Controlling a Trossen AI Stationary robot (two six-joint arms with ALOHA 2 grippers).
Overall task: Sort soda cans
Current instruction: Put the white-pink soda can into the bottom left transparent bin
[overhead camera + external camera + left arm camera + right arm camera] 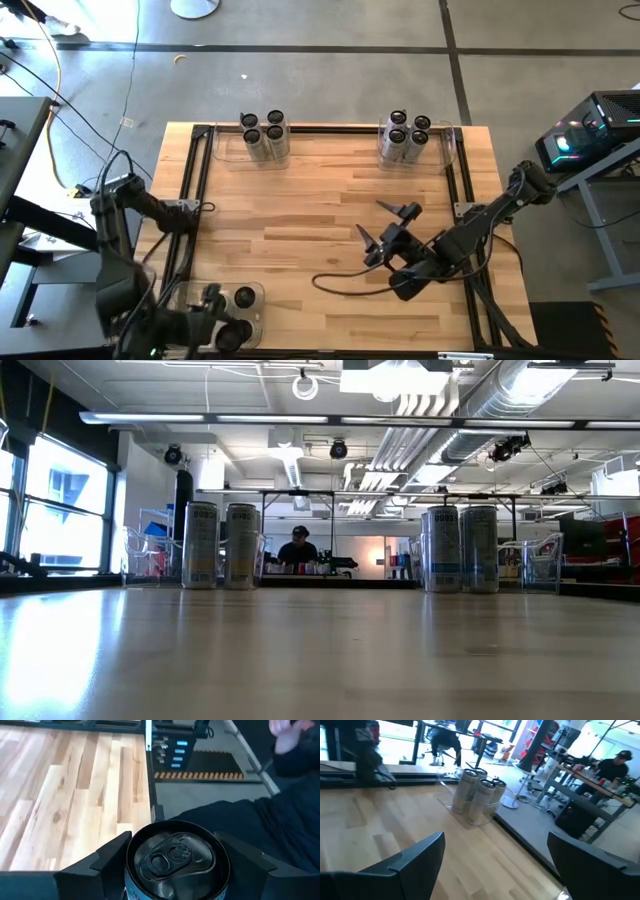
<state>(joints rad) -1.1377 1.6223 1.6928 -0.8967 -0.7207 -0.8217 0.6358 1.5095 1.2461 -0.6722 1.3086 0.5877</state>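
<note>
left gripper (175, 865) at the near left corner: fingers (100, 862) spread around one soda can (175, 857), flanking its dark top | right gripper (385, 225) mid-table right: fingers wide apart, holding nothing | cans: four in far-left bin (232, 150), four in far-right bin (450, 145), a few in near-left bin (255, 300)

— Surface? 
— Light wooden slatted tabletop (330, 210), black metal frame rail (200, 190) along its edges.

— Containers? 
— Clear plastic rectangular bins: far left (228, 150), far right (447, 146), near left (185, 300).

— Beyond the table? 
— Seated person in dark cap (297, 548); grey concrete floor (330, 70).
</note>
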